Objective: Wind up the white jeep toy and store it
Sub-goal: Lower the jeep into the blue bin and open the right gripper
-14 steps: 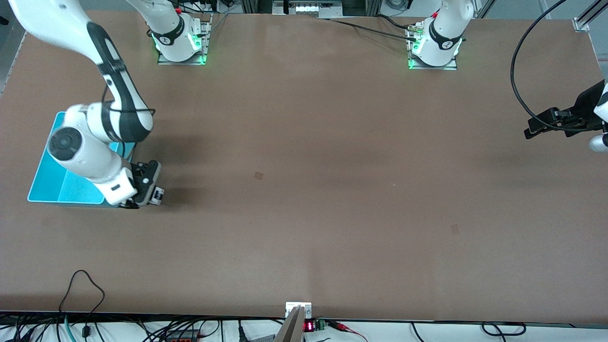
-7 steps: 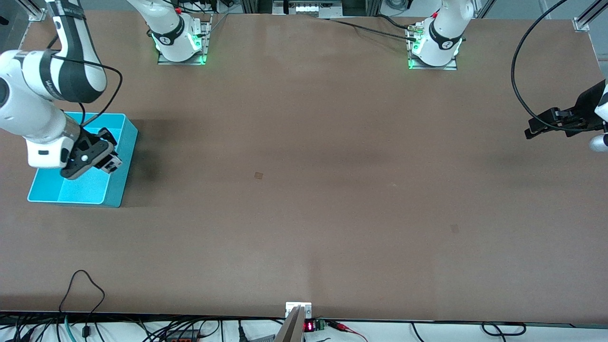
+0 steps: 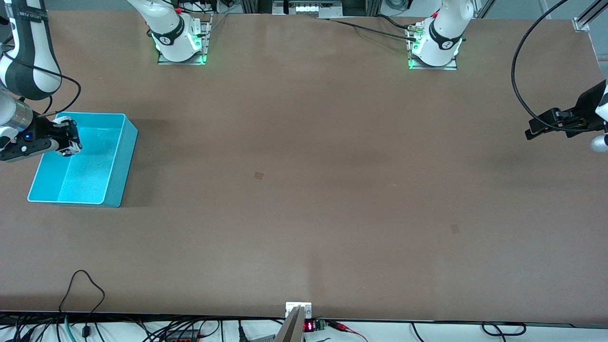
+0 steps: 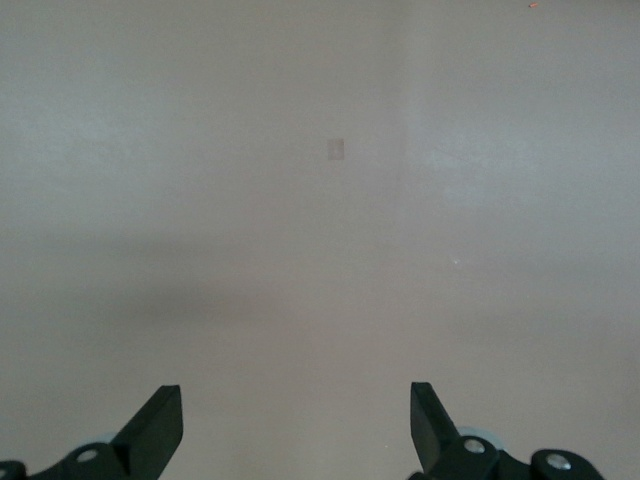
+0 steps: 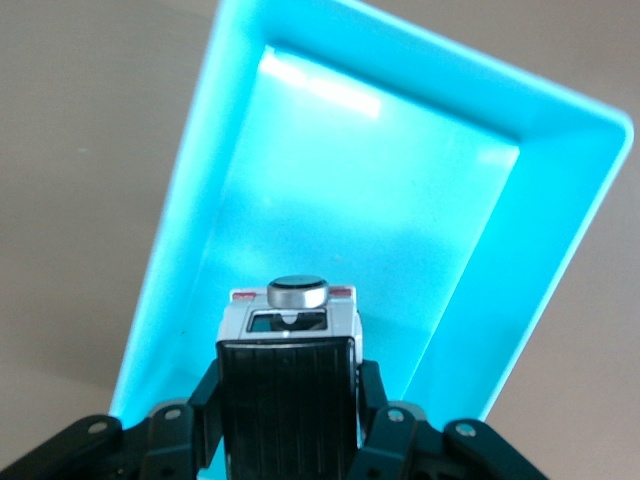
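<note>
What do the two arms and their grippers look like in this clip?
Both arms are glossy white with black joint bands; their bases glow green. The right arm carries a thin black cable and a small blue light near the wrist. The right gripper is black. The left gripper is black, with a thick black cable looping above it; its fingers are dark wedges.

table (image 3: 304,190): brown, flat | on it: turquoise bin (image 3: 124,156), at right arm's end

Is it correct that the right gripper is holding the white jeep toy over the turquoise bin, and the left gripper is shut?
Not entirely. The left wrist view shows the left gripper open, holding nothing. The rest stands: the right gripper holds the white jeep toy over the turquoise bin.
</note>
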You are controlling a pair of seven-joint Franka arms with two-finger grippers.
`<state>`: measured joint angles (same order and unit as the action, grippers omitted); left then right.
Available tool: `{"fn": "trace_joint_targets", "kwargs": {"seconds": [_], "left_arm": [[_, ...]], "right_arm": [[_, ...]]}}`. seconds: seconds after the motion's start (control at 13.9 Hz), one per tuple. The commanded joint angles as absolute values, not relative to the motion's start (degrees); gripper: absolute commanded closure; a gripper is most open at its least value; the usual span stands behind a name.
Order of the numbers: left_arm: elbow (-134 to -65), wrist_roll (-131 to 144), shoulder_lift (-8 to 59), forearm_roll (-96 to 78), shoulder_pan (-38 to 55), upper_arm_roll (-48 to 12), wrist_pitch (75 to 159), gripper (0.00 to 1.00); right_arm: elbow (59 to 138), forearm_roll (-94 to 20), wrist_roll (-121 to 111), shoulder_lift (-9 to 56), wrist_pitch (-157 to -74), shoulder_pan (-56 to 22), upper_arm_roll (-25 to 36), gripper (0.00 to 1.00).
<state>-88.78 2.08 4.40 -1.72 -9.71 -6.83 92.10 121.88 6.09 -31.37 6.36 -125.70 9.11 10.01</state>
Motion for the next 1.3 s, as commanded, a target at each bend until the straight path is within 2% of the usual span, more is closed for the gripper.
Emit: {"fn": "trace_joint_targets", "kwargs": {"seconds": [0.0, 0.22, 1.01, 1.22], "left_arm": [[-88.94, 2.46, 4.39, -1.93, -9.84, -6.86, 92.72, 0.0], [-88.95, 2.46, 4.31, -1.93, -9.84, -6.86, 92.37, 0.0], [-89.03, 2.29, 4.13, -1.93, -9.67, -6.94, 92.46, 0.0], [-89.03, 2.29, 4.13, -1.93, -9.4, -6.94, 92.37, 0.0]], "right_arm": [[126.54, 6.24, -24.1, 8.26, -132.95, 8.88, 10.81, 1.0], [130.6, 6.33, -17.94, 11.07, -140.44, 8.79, 10.81, 1.0], [130.69, 5.1, -17.05, 16.7, -143.97, 10.99, 10.81, 1.0], [130.69, 5.1, -17.14, 17.31, -144.05, 10.99, 10.81, 0.93]]}}
